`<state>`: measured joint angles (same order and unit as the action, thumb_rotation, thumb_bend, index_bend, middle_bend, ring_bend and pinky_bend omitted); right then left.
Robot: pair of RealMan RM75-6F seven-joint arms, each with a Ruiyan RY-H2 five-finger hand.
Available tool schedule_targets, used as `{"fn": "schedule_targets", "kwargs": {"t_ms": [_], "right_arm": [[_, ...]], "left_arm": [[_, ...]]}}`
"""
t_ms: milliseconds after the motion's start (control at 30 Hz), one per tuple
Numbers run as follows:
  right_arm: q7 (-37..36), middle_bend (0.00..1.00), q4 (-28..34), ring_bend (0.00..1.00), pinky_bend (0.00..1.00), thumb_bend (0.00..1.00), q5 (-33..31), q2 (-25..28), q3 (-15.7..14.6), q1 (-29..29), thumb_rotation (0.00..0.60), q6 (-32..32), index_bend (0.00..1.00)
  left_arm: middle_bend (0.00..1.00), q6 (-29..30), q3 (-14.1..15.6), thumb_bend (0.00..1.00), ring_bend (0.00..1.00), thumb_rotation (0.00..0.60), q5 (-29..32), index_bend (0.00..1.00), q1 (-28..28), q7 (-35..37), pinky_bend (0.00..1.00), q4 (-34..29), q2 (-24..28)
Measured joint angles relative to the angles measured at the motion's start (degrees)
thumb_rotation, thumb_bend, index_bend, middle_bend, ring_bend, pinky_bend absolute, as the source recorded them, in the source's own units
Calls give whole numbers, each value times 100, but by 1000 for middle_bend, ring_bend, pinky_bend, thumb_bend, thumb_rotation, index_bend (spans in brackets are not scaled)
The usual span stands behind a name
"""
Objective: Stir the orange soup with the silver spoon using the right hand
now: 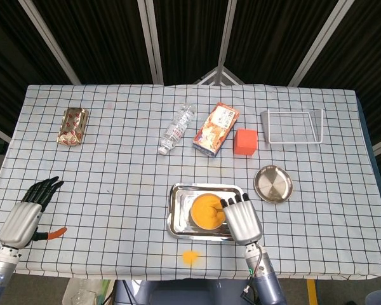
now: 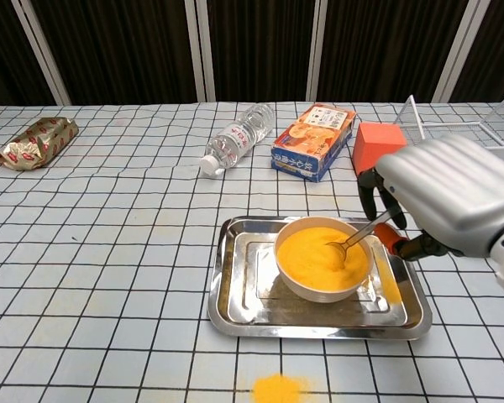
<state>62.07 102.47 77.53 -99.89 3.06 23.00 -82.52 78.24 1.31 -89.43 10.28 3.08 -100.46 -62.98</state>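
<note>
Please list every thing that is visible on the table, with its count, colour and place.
soup bowl: one, white, orange soup, in the tray
tray: one, silver, front centre
spoon: one, silver, tip in the soup
spill: one, orange, before the tray
bottle: one, clear, lying, back centre
carton: one, orange, beside the bottle
block: one, orange, right of the carton
plate: one, silver
rack: one, white wire
packet: one, gold and red, far left
left hand: empty, left edge
right hand: holds the spoon
</note>
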Motion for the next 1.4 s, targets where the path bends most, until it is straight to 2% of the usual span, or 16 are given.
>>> {"fn": "schedule_targets", "kwargs": {"t_ms": [400, 867, 1400], "right_arm": [[34, 642, 217, 522, 484, 655, 93, 103, 79, -41, 600, -39, 813], [9, 642, 105, 522, 484, 655, -43, 249, 355, -16, 600, -3, 813], [-129, 642, -17, 522, 484, 657, -52, 110, 164, -97, 600, 45, 819]], "left_arm": [[0, -17, 1, 20, 0, 600, 20, 0, 2, -5, 0, -21, 6], [0, -52, 5, 20, 0, 600, 39, 0, 11, -2, 0, -39, 14], [0, -88, 15, 20, 0, 600, 59, 0, 18, -12, 0, -68, 19]]}}
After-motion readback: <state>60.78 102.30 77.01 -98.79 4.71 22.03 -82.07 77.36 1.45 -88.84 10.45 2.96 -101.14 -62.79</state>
